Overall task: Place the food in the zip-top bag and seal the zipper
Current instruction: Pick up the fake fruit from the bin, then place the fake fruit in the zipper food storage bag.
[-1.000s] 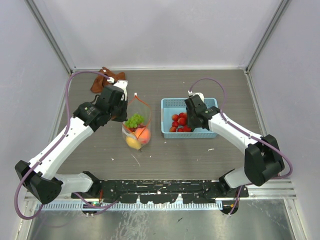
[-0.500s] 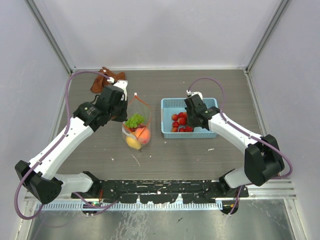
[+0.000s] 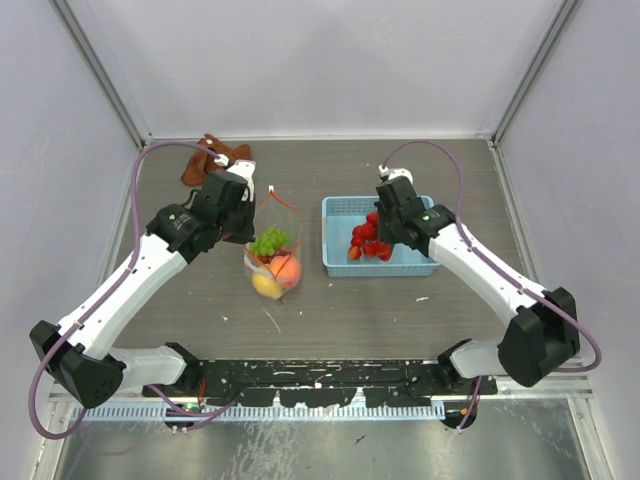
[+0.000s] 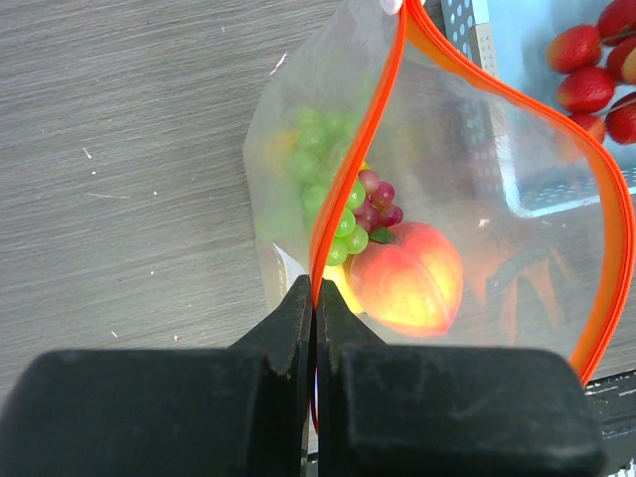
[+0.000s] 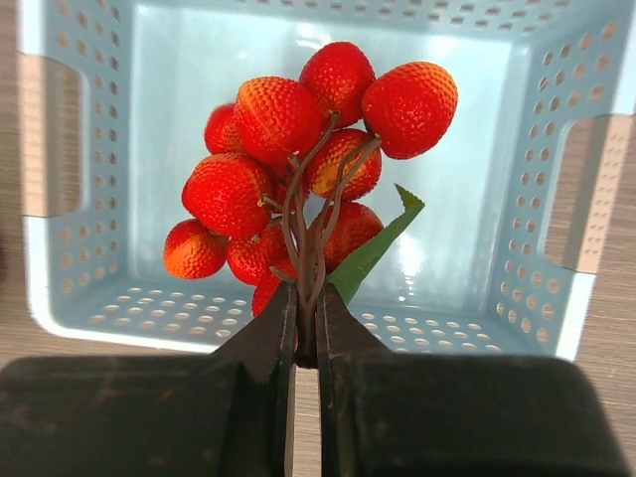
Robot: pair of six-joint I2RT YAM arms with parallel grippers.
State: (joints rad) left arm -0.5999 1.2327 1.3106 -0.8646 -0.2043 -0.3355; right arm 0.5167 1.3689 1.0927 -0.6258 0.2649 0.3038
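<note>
- The left gripper (image 4: 314, 298) is clamped on the orange zipper (image 4: 350, 189) of the zip-top bag (image 4: 517, 238), which lies near the middle of the table (image 3: 330, 310) with a peach (image 4: 407, 278) inside.
- The right gripper (image 5: 305, 323) is clamped on the stems of the strawberries (image 5: 278, 119), above the blue basket (image 5: 561, 189).

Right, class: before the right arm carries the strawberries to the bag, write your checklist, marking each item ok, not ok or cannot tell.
1. The right gripper shut on the strawberries by their stems: ok.
2. The strawberries above the basket rim: cannot tell.
3. The left gripper shut on the bag at its zipper: ok.
4. The bag mouth open: ok.
5. Room beside the peach and grapes: ok, it seems.
</note>
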